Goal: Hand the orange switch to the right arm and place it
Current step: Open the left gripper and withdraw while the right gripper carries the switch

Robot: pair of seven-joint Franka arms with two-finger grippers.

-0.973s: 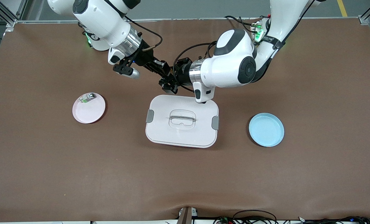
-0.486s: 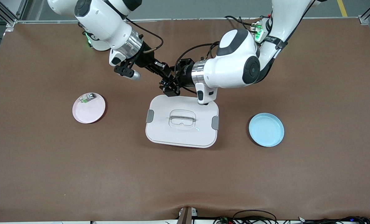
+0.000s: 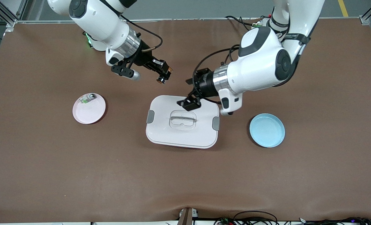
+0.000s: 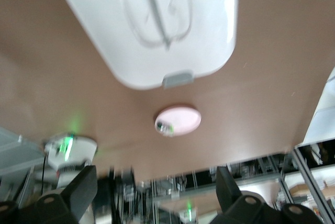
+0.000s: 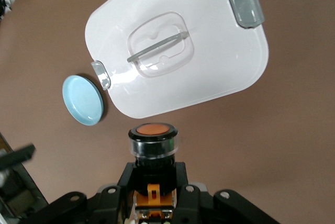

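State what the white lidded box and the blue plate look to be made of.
White lidded box: probably plastic, smooth and slightly glossy, given the highlights, grey clips and clear moulded handle recess. Blue plate: likely plastic, possibly melamine; even matte colour, thin raised rim.

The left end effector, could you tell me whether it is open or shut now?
Open. The left end effector shows its fingers spread with nothing between them, over the white lidded container.

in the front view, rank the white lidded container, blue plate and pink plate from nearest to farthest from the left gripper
1. White lidded container: the left gripper hangs open over its lid.
2. Blue plate: toward the left arm's end of the table.
3. Pink plate: toward the right arm's end, holding a small white-and-green piece.
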